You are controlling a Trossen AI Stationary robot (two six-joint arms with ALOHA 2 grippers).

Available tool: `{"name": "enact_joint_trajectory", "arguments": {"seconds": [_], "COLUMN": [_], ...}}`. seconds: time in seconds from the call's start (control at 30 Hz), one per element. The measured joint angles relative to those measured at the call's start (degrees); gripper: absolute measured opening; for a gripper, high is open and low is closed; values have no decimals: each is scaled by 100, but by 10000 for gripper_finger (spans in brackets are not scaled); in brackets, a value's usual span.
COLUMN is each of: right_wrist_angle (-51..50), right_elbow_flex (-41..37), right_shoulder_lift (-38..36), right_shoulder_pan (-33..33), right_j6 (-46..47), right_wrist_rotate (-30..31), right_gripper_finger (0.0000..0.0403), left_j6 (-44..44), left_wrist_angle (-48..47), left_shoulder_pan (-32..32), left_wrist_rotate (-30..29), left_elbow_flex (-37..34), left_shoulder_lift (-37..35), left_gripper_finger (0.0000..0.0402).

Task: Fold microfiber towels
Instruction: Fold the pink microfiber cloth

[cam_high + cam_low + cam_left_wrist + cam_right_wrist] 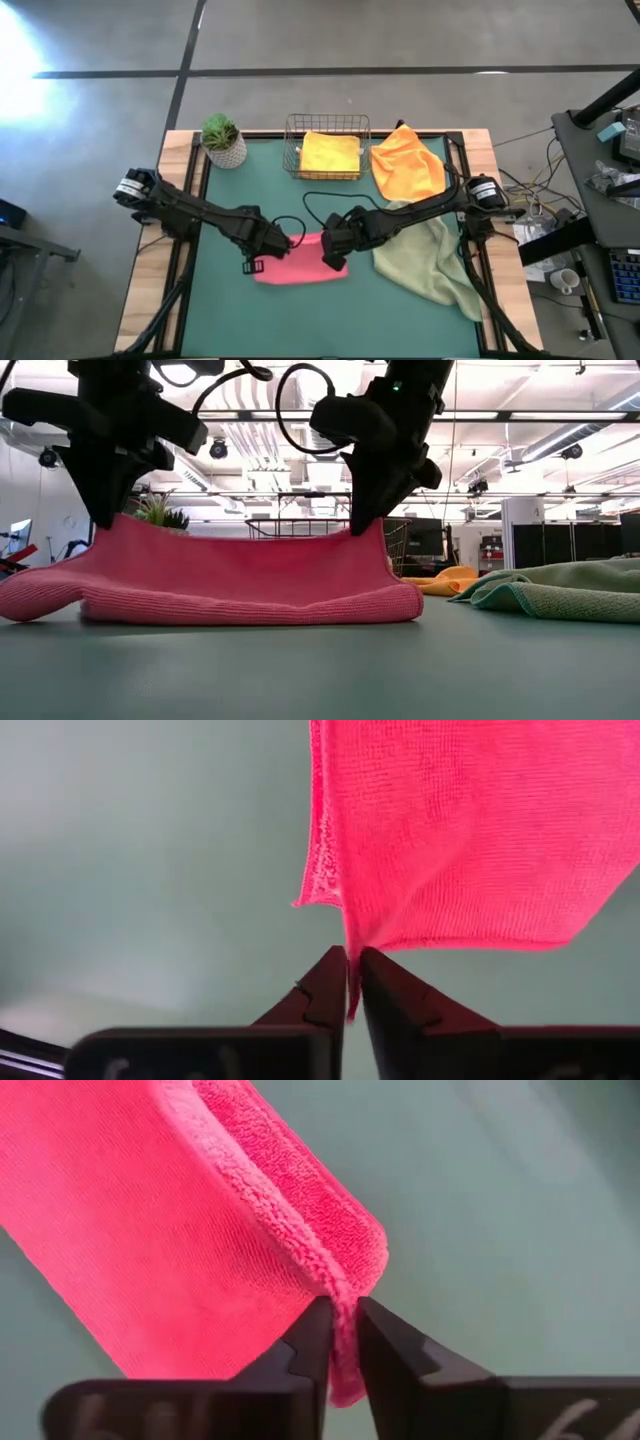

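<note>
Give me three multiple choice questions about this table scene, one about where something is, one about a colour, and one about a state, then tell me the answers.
1. Where does the yellow towel lie?
A. in the wire basket
B. under the plant
C. on the floor

2. What colour is the towel that both grippers are working on?
A. teal
B. pink
C. orange

3. How is the left gripper?
A. wide open above the mat
B. shut on the plant
C. pinching an edge of the pink towel

Answers:
1 A, the yellow towel sits inside the wire basket.
2 B, the pink towel hangs between the left gripper and the right gripper.
3 C, its fingers clamp the cloth's edge.
</note>
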Motion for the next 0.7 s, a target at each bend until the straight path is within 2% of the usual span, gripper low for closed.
{"name": "enact_joint_trajectory", "arguments": {"seconds": [0.27, 0.47, 0.57, 0.7], "right_wrist_angle": [-149, -541, -586, -585], "right_elbow_flex": [86, 130, 46, -328], "right_shoulder_lift": [-93, -625, -958, -1323], "right_shoulder_pan": [-69, -91, -16, 273], "right_j6": [-265, -657, -917, -1022], "right_wrist_rotate": [-1, 0, 4, -2], "right_gripper_finger": [124, 145, 144, 135], "left_j6": [2, -17, -298, -459], "left_wrist_angle": [-479, -1400, -1093, 83], "left_shoulder_pan": [94, 87, -125, -612], "left_wrist_rotate": [2, 162, 168, 57], "left_elbow_flex": [0, 81, 71, -2], "left_shoulder_lift": [0, -39, -228, -483], "left_gripper_finger": [119, 175, 179, 180]}}
